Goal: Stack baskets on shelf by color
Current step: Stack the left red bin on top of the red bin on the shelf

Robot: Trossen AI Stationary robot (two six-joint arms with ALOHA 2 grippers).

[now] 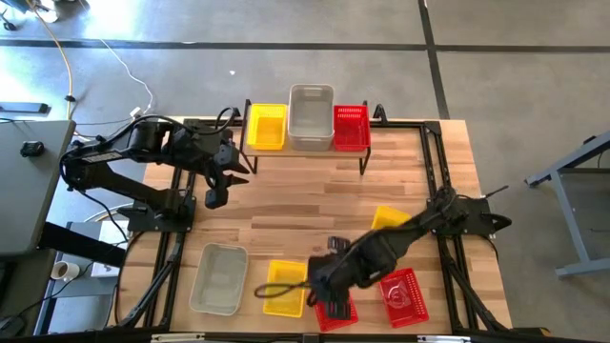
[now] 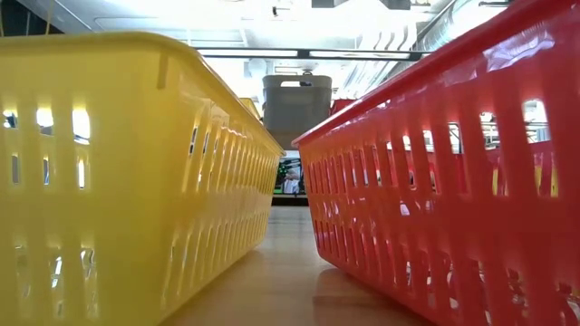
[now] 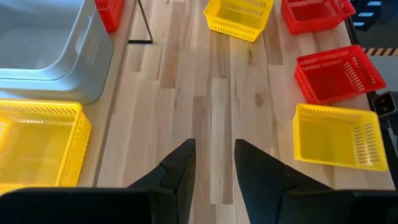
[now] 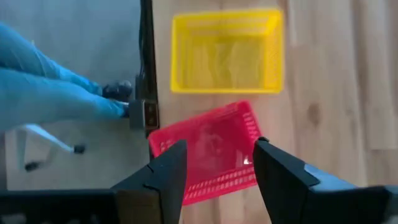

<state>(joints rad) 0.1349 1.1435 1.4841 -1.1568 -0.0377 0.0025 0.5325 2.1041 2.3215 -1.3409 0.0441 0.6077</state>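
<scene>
Hidden: the right arm covers part of your red basket [image 1: 335, 312] at the table's [image 1: 286, 205] front edge.
Right gripper [image 4: 216, 163]: spread, empty, above it.
Left gripper [image 3: 213, 163]: parted, empty, over bare table.

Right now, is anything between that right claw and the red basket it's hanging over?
Nothing visible. The right gripper hangs open straight above the red basket at the table's front edge, with only air between its fingers and the basket. A yellow basket sits beside it, apart.
</scene>
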